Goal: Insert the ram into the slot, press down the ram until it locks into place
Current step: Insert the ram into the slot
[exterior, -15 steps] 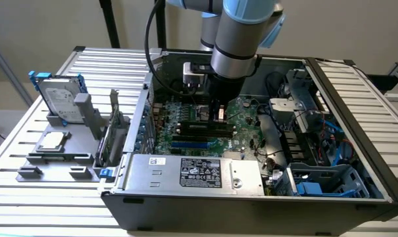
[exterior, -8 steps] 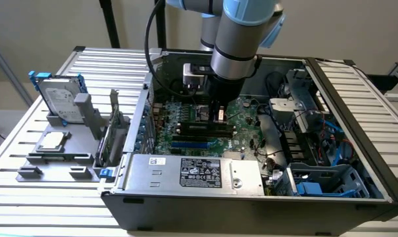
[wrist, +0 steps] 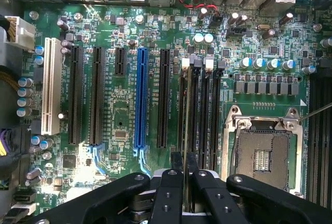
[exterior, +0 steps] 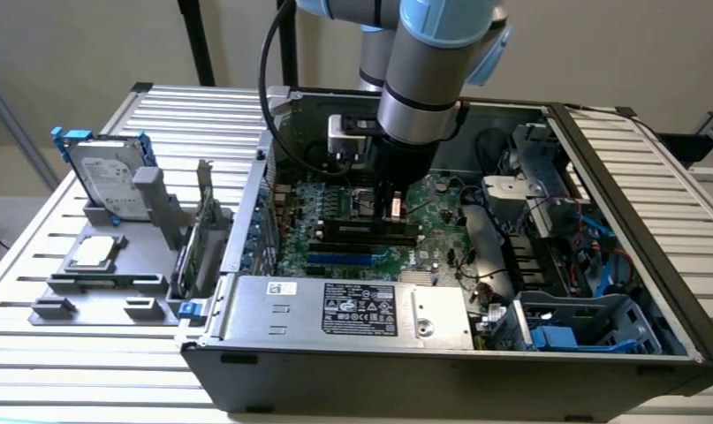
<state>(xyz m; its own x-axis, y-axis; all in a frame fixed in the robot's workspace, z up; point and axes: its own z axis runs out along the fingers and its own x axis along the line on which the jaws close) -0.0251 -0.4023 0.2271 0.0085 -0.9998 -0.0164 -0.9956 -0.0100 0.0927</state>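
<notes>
pincer point(wrist: 184, 163) hanging over slot point(wrist: 193, 110), fingers nearly meeting, hold: cannot tell | case point(exterior: 451, 380) lying open, holding motherboard point(wrist: 124, 111) | tray point(exterior: 97, 300) on table point(exterior: 85, 375) carrying drive point(exterior: 102, 172)

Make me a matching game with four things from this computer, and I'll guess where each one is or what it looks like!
Things:
1. hard drive
2. processor socket
3. ram slots
4. power supply box

Clues:
A. long, black, side by side, right by the claw
B. silvery, with a black label on top
C. standing on the grey stand outside the case
D. square with a silver frame, on the green motherboard

Pairs: 1-C, 2-D, 3-A, 4-B.
</notes>
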